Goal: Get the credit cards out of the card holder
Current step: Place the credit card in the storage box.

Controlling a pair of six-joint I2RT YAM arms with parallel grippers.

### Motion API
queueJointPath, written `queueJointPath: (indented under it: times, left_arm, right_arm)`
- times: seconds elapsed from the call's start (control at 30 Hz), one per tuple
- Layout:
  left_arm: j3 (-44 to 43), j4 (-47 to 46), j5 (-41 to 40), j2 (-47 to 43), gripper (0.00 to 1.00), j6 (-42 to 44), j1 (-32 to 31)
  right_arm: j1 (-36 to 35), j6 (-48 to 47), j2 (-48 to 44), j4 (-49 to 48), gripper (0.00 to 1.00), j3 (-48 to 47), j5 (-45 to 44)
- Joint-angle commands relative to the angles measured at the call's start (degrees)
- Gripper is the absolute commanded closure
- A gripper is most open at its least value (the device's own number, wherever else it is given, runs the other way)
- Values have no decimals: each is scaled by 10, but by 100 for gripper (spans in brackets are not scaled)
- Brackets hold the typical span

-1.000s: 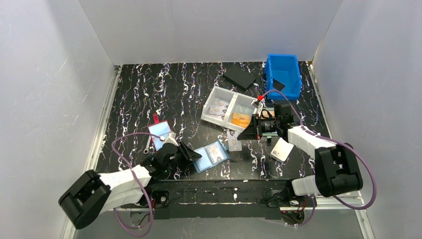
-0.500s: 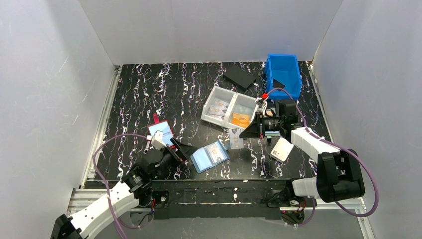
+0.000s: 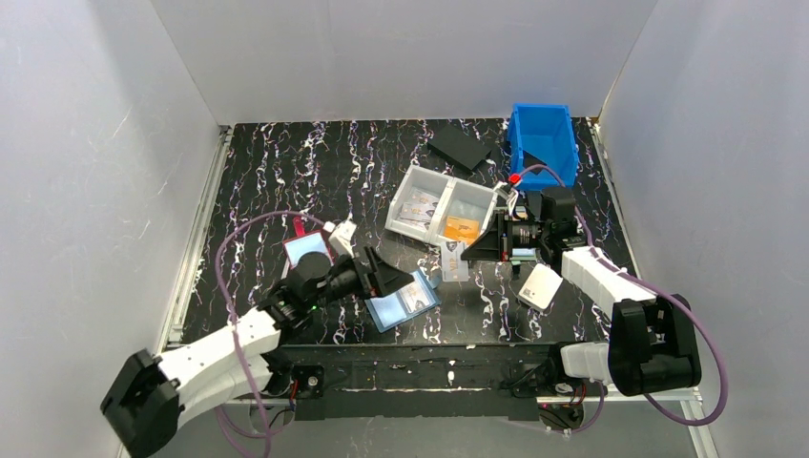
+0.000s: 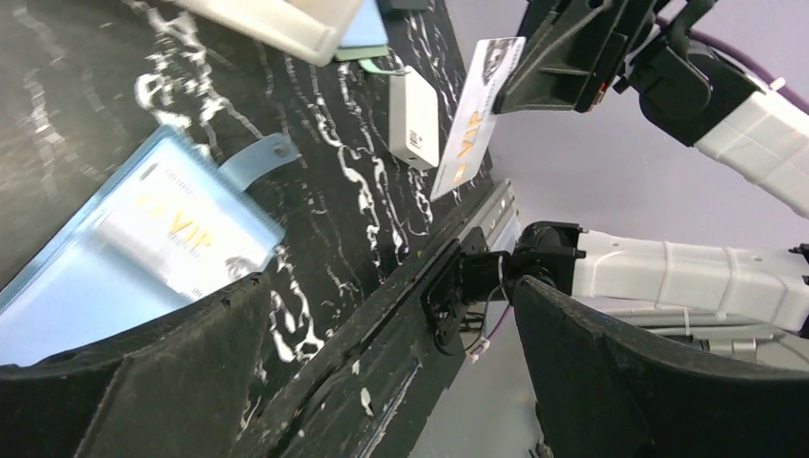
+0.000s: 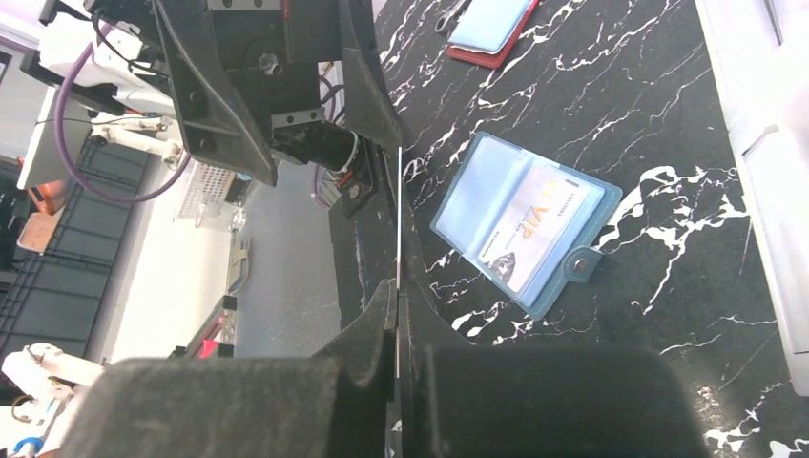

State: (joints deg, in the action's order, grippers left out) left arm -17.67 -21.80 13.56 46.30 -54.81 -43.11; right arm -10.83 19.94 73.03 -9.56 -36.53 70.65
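The card holder [image 3: 404, 301] lies open and flat on the table, a light-blue bifold with a small blue tab [image 4: 258, 160]. One pale credit card with gold VIP print [image 4: 170, 234] sits in its right pocket. My left gripper [image 3: 389, 277] hovers just left of and above the holder, jaws wide open and empty; the holder [image 4: 114, 267] shows beside its left finger [image 4: 143, 382]. My right gripper [image 3: 480, 250] is shut on another credit card [image 3: 454, 260], held upright off the table to the right of the holder. That card [image 5: 397, 219] shows edge-on between the pads.
A clear two-compartment tray [image 3: 399, 198] with cards stands behind. A blue bin [image 3: 544, 141] and a black flat piece [image 3: 461, 148] are at the back right. A red-edged holder [image 3: 307, 250] lies left of my left gripper. A small white box [image 3: 541, 286] rests under my right arm.
My left gripper has opened wide, and that arm has swung up, away from the card holder. My right gripper has lifted its card slightly.
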Motion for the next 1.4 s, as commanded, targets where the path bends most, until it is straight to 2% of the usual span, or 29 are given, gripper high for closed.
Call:
queueJointPath:
  times: [0.0, 0.23, 0.3, 0.4, 0.77, 0.87, 1.03, 1.07, 1.13, 1.23, 1.37]
  left_arm:
    - [-72, -106, 51, 101, 2, 51, -25]
    - [-161, -162, 44, 228, 2, 54, -60]
    - [-170, -179, 46, 255, 5, 42, -67]
    - [-174, -216, 56, 293, 18, 22, -72]
    - [-152, -317, 64, 342, 46, -21, -77]
    - [-150, -338, 74, 355, 59, -30, -77]
    - [-143, -386, 95, 385, 97, -46, -78]
    - [-142, -396, 101, 388, 100, -47, -77]
    - [-143, -403, 115, 390, 100, -40, -77]
    - [-144, -388, 140, 378, 100, -19, -71]
    - [-150, -277, 181, 336, 100, 35, -51]
  right_arm:
    - [4, 58, -17, -25, 99, -24, 34]
    - [6, 61, -17, 16, 99, -59, 55]
    - [6, 63, -15, 20, 99, -61, 60]
    - [8, 65, -12, 24, 99, -65, 66]
    - [12, 66, -20, 20, 99, -56, 67]
    - [13, 67, -20, 17, 99, -54, 66]
    - [14, 68, -23, 13, 99, -49, 63]
    - [14, 67, -25, 12, 99, -48, 63]
    - [14, 62, -29, 10, 99, -46, 59]
    - [17, 2, -44, 52, 75, -54, 48]
    - [37, -101, -82, 132, 43, -61, 46]
